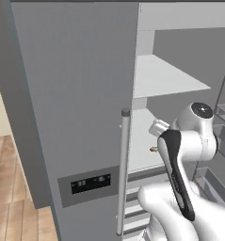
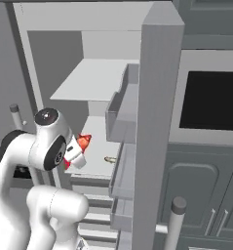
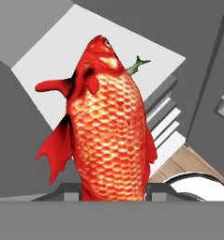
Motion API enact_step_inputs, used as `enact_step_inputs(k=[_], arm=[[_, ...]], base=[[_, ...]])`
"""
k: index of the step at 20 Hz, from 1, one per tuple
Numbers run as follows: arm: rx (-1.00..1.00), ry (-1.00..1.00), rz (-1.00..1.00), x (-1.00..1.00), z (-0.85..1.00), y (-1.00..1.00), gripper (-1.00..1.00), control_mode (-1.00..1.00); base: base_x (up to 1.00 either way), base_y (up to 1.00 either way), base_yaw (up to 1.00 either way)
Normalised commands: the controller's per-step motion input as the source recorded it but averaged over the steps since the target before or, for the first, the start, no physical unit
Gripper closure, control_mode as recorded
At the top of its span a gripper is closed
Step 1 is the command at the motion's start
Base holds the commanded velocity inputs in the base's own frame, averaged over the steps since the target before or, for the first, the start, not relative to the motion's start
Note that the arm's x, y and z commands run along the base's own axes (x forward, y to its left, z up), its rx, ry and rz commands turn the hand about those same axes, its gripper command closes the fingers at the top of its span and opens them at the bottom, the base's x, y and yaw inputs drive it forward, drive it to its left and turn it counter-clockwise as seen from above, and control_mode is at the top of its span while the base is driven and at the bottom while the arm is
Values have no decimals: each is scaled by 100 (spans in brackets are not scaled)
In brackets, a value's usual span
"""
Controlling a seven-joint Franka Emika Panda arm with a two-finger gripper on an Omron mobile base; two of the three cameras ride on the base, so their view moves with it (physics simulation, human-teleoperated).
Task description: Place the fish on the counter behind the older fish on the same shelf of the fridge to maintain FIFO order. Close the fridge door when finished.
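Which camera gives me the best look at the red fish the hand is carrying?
The hand view: the fish appears large, scales and fins clear, rising from the shut hand. The right base view shows a small orange patch beside the wrist, before the fridge's shelf. In the left base view I cannot make it out.

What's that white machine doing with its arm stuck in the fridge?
The robot arm's gripper is shut on a bright red-orange fish and holds it inside the open fridge, over a white shelf. A much smaller greenish fish already lies on that shelf, beyond the red one. The fridge door stands open, its bins facing inward, so nothing is put down yet.
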Motion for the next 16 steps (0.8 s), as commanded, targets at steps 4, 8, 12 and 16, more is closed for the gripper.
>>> enact_step_inputs(k=[4, 8, 12, 16], arm=[[0, -15, 14, 49, -73, -36, 100, -100], [2, -6, 15, 61, -28, -36, 100, -100], [0, -4, 17, 69, -23, -11, 100, -100], [0, 0, 16, 62, -13, 0, 100, -100]], base=[[0, 0, 0], [0, 0, 0], [0, 0, 0], [0, 0, 0]])
